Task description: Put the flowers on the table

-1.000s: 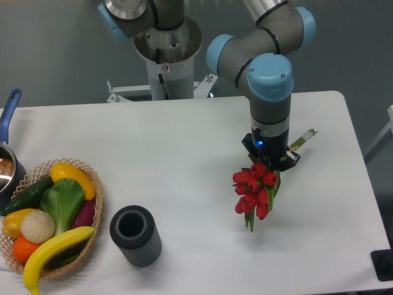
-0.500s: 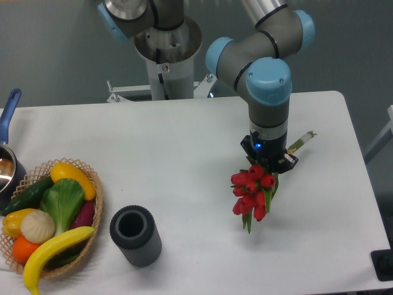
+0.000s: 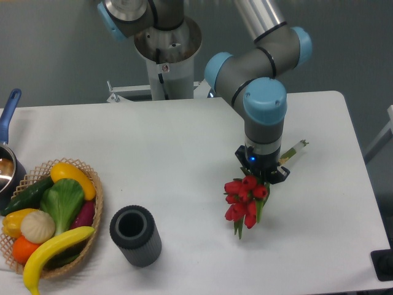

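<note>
gripper point(image 3: 261, 174) holds the flowers point(image 3: 244, 200) by the stems, prob. just above the table point(image 3: 184, 166). if released too high, bunch can roll or bounce twd the edge.

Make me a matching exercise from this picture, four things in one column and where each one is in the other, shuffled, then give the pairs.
Things:
1. flowers
2. dark cylinder vase
3. wicker basket
4. blue-handled pot

Places:
A. far left edge of the table, partly out of view
B. front left, filled with vegetables and fruit
C. held by the end effector, right of centre
D. standing upright, just right of the basket

Pairs: 1-C, 2-D, 3-B, 4-A
</note>
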